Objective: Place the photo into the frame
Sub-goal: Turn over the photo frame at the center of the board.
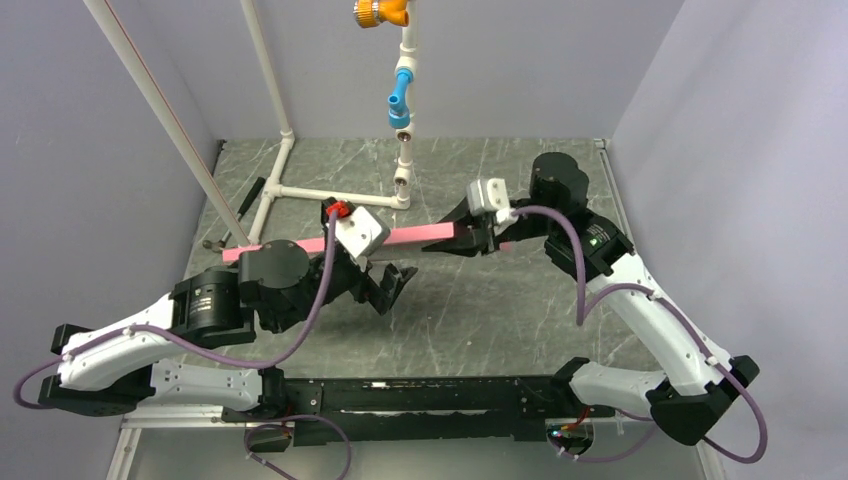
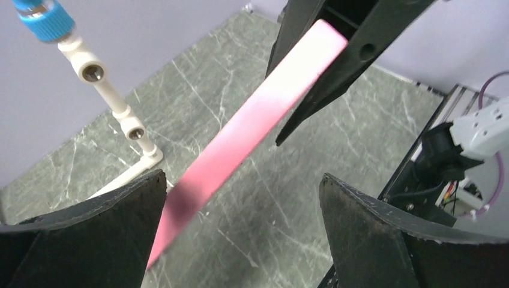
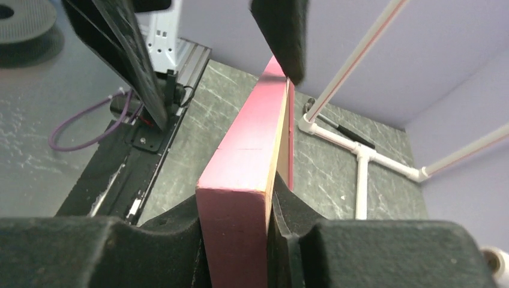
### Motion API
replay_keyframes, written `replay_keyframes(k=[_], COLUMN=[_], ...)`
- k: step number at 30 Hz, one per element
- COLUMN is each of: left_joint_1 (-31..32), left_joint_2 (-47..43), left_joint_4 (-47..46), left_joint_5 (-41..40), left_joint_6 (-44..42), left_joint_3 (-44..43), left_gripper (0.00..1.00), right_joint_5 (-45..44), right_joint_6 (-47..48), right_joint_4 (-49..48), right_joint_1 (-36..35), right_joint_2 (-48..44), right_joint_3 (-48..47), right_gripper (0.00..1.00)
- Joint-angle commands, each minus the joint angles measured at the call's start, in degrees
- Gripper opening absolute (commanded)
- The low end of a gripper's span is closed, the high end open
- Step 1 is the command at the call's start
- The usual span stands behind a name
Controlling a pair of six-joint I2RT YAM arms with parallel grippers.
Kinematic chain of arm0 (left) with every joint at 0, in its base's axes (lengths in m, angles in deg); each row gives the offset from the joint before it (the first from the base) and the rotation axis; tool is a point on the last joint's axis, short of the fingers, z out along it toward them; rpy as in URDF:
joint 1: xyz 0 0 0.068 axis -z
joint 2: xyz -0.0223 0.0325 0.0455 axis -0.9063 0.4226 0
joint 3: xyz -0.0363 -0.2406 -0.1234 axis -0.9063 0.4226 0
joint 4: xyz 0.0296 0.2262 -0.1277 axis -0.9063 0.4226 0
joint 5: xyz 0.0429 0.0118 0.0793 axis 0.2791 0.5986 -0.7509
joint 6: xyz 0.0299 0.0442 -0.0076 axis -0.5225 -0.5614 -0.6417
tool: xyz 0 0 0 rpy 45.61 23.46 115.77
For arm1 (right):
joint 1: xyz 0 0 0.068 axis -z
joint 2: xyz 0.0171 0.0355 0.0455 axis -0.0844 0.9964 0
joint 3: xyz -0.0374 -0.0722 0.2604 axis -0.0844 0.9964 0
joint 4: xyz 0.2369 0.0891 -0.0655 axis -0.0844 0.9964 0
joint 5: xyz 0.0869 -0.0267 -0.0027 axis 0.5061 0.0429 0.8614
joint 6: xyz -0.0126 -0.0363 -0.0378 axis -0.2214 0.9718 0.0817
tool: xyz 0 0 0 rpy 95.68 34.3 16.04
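The frame [image 1: 425,236] shows edge-on as a long pink bar across the middle of the table, pink on its face and tan wood on the reverse [image 3: 246,162]. My right gripper [image 1: 480,240] is shut on its right end, with both pads pressed flat against its sides [image 3: 237,207]. My left gripper [image 1: 387,287] stands wide open near the frame's middle. In the left wrist view the pink edge [image 2: 252,120] runs close by the left finger [image 2: 120,228], far from the other, and nothing is gripped [image 2: 243,177]. The photo is out of view.
A white pipe stand [image 1: 300,190] occupies the back left of the grey marbled table [image 1: 520,320], with blue and orange fittings [image 1: 398,100] hanging above the centre. A black tool [image 1: 240,208] lies at the back left. The arms' black base rail [image 1: 400,395] lines the near edge.
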Motion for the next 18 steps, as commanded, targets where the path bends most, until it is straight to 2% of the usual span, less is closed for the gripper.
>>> replay_keyframes(k=[1,5,12,18], left_joint_1=[0.5,0.5,-0.7,-7.4], left_joint_2=[1.3,3.1,5.9,8.5], left_joint_4=[-1.8,-1.1,-0.4,2.7], left_joint_5=[-3.3,-5.4,-7.2,-1.8], left_joint_6=[-0.3,-0.7,1.1,6.9], left_joint_3=[-4.8,-6.2,-7.1,-8.4], left_gripper=[0.99,0.99,0.99,0.99], right_joint_5=[11.0,17.2,20.8,22.9], right_joint_6=[-20.5,-32.6,-39.8,-46.5], right_joint_4=[-9.2,-19.6,-19.7,-23.3], right_joint_1=[7.3,11.7,14.9,16.8], right_joint_2=[0.6,1.0,3.9,6.2], right_joint_3=[3.6,7.2,7.9,10.4], right_gripper=[0.0,0.0,0.0,0.0])
